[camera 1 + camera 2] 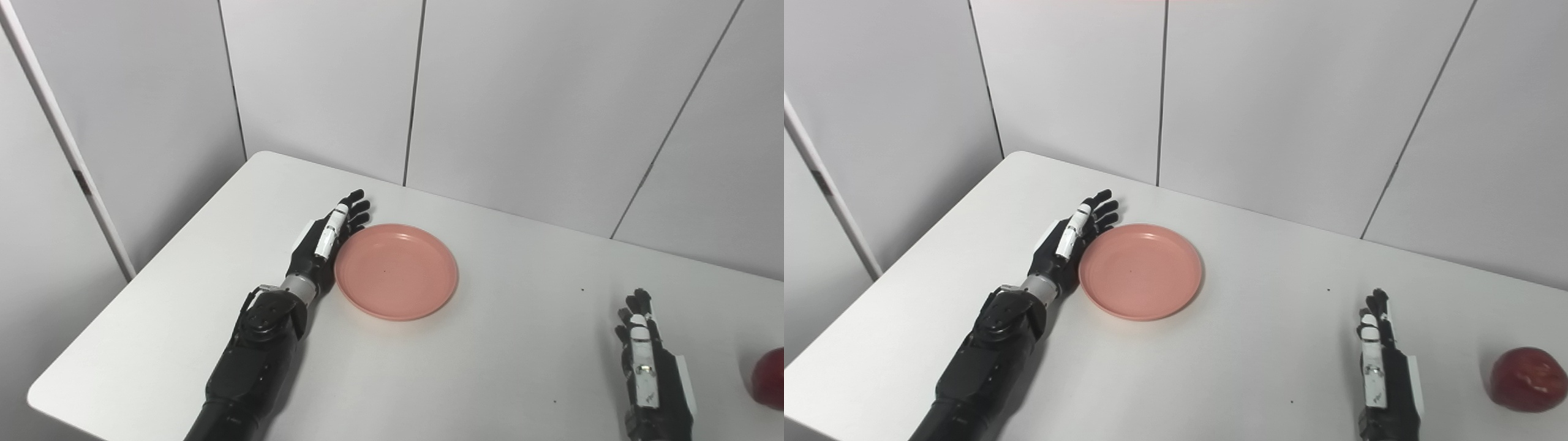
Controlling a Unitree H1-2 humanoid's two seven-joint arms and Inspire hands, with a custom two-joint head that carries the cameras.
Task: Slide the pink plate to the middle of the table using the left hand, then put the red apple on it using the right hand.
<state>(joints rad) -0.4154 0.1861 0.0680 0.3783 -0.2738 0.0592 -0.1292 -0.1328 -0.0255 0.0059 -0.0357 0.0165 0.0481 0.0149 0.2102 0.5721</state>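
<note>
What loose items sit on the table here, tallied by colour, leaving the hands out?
Pink: 1, the pink plate, empty, with the left hand against its left edge.
Red: 1, the red apple, on the table to the right of the right hand.
Total: 2

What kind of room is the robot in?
Probably a robot test booth: a bare white table, plain grey wall panels, and only a round pink plastic plate and a red apple.
</note>
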